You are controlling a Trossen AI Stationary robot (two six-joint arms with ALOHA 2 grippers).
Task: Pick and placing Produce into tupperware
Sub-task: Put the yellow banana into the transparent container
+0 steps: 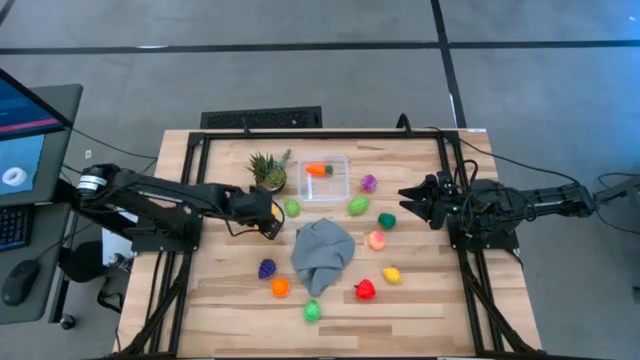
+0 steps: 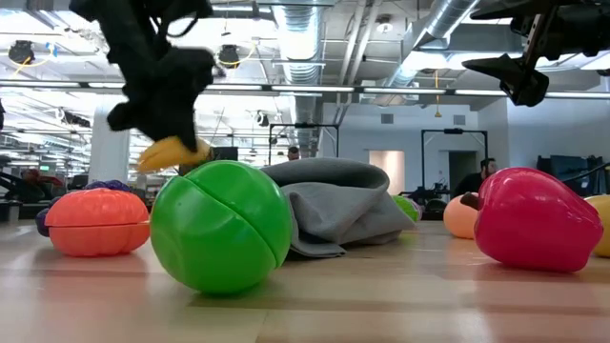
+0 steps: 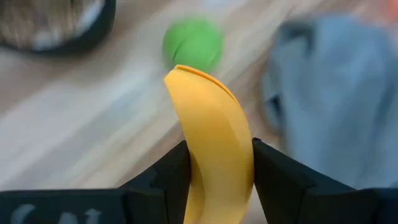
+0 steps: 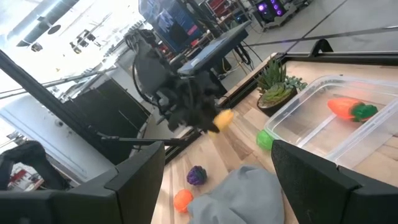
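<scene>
My left gripper (image 1: pixel 268 222) is shut on a yellow banana (image 3: pixel 208 118) and hangs above the table's left-centre, next to a green fruit (image 1: pixel 291 207). The banana also shows in the low view (image 2: pixel 172 152), clear of the wood. The clear tupperware (image 1: pixel 325 180) stands at the far centre with an orange carrot (image 1: pixel 318 170) lying inside it. Other produce rests loose on the table: purple grapes (image 1: pixel 267 268), an orange piece (image 1: pixel 280 287), a red piece (image 1: pixel 365 290). My right gripper (image 1: pixel 405 193) waits open at the right, above the table. My left gripper pinches the banana between its two fingers (image 3: pixel 171 171), across its length on the part nearer the wrist (image 3: pixel 214 168). The fingers slant down from the table's left. The banana's free end (image 3: pixel 180 71) juts out past the fingertips, and the fruit is lifted clear of the table.
A crumpled grey cloth (image 1: pixel 322 252) lies in the table's middle. A spiky potted plant (image 1: pixel 268 170) stands just left of the tupperware. More fruits (image 1: pixel 357 206) (image 1: pixel 377 240) (image 1: pixel 391 274) lie to the right of the cloth. Dark frame rails (image 1: pixel 190 160) border the table.
</scene>
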